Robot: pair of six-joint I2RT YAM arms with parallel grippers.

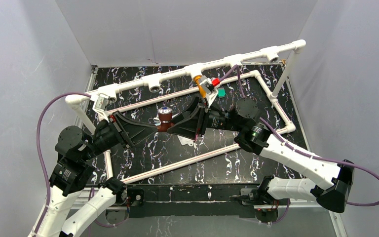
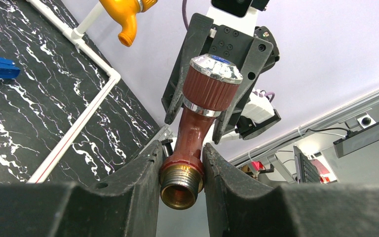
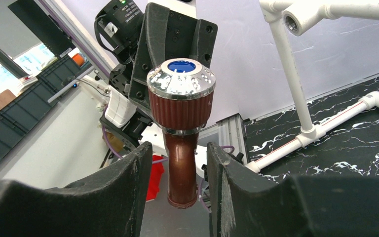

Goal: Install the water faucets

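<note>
Left wrist view: left gripper [image 2: 181, 165] clamps brown faucet [image 2: 208, 89] at threaded end; right gripper [image 3: 178, 150] straddles spout w/o contact, prob. for handover.

Pale grey walls [image 1: 177, 29] close in the back and both sides, meeting at sharp corners under soft, even light. The surface [image 1: 217, 170] is black, veined white like marble. In the right wrist view, beyond the enclosure, dark crates [image 3: 54, 74] stand stacked beside what looks like a bright window [image 3: 5, 54]. In the left wrist view, a metal rail [image 2: 321, 121] runs along the wall's edge.
</note>
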